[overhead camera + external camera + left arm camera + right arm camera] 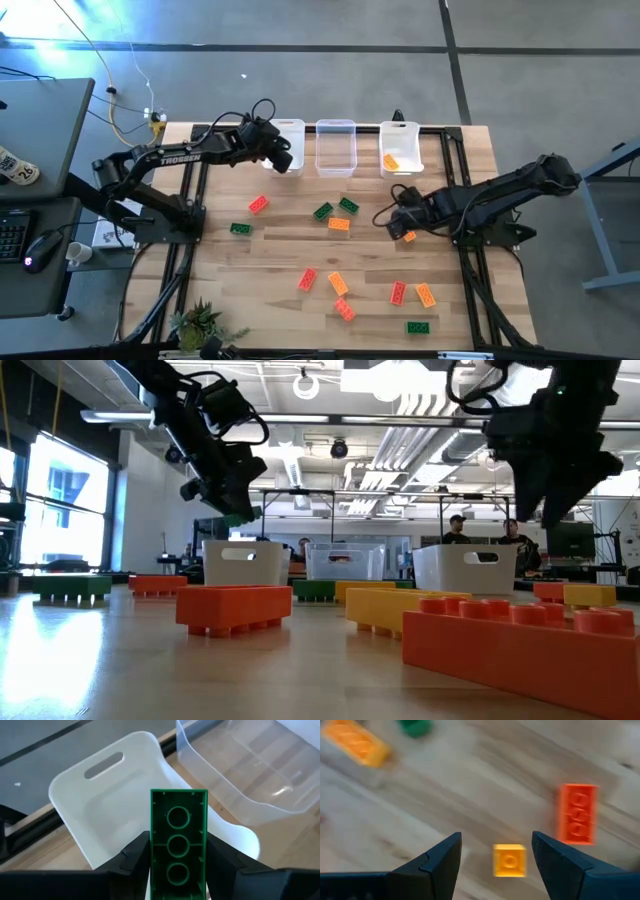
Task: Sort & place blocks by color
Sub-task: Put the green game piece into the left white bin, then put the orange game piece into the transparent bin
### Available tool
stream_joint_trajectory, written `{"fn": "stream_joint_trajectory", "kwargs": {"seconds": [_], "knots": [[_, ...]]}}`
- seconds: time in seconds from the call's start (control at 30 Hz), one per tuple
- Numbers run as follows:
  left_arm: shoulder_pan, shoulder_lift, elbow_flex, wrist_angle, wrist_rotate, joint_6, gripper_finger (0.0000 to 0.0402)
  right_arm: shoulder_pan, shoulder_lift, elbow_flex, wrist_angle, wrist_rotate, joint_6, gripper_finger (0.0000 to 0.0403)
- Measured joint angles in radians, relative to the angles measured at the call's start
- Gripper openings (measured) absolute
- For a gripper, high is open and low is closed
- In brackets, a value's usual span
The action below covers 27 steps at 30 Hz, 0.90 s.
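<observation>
Left gripper (177, 870) is closed on a green block (178, 847), which is pinched between both fingers with its hollow underside turned toward the wrist camera. Gripper and block are held above the left white bin (287, 140); in the left wrist view the bin's handle slot is seen just beyond the block's far end. The clear middle bin (336, 147) stands just beside the left bin, and the right white bin (400, 148) stands further along the same row, with one orange block (391, 161) lying in it.

Right gripper (495, 857) is open, its fingers spread on either side of a small yellow-orange block (509, 860) on the table (280, 260), with no contact visible. A red block (578, 813) lies near it. In the high view this gripper (398, 222) is placed on the near side of the right white bin, well apart from it.

Remaining green, red and orange blocks are scattered over the table on the near side of the bin row.
</observation>
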Motion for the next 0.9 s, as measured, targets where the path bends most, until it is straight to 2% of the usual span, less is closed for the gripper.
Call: {"fn": "stream_joint_trajectory", "kwargs": {"seconds": [0.2,0.37,0.9], "knots": [[0.0,0.0,0.0,0.021,-0.027,0.034,0.0128,-0.015,0.0,0.0,-0.12,0.008,0.079,0.0229],[0.0,0.0,0.0,0.021,-0.028,0.034,0.0129,-0.051,0.0,0.0,-0.19,-0.031,0.118,0.0229],[0.017,0.0,0.0,0.051,-0.03,0.087,0.0189,-0.136,0.0,0.0,-0.199,-0.037,0.058,0.0229]]}}
